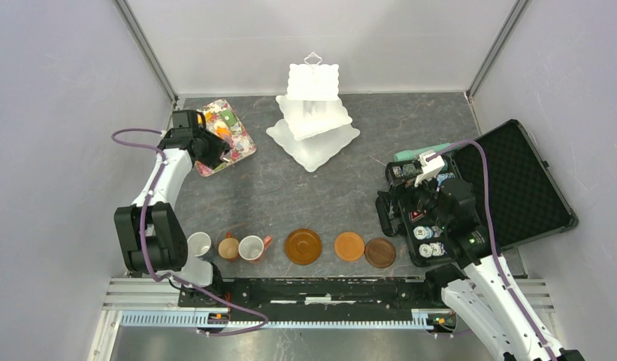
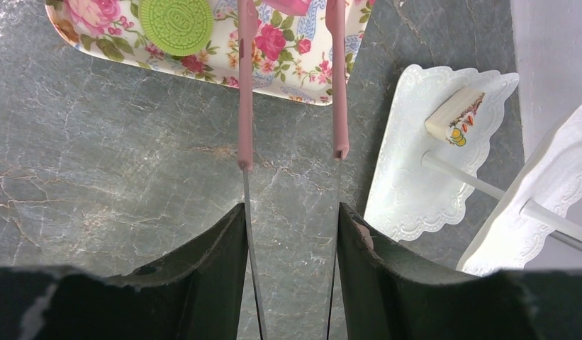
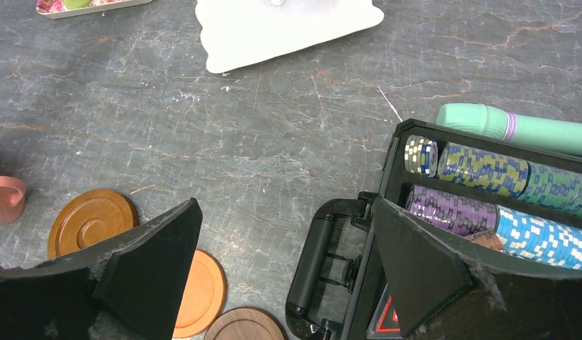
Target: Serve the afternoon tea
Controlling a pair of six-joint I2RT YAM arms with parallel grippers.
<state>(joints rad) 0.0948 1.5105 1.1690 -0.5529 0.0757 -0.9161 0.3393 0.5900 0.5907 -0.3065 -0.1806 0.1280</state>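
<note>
My left gripper [image 2: 291,207] is part open and holds a pair of tongs [image 2: 245,106] with pink tips, over the table beside the floral tray [image 2: 96,32]. The tips reach the tray's edge, where a pink piece [image 2: 295,6] sits between them at the frame's top. A green round toy cake [image 2: 176,25] lies on the tray. The white three-tier stand [image 1: 313,120] has one cake slice [image 2: 458,113] on its bottom tier. Three mugs [image 1: 228,247] and three saucers [image 1: 349,246] line the near edge. My right gripper [image 3: 286,205] is open and holds nothing, above the case handle.
The open black case of poker chips [image 1: 515,188] fills the right side, with its handle [image 3: 320,255] toward the saucers. A mint-green cylinder [image 3: 515,127] lies behind the case. Walls close in the left, right and back.
</note>
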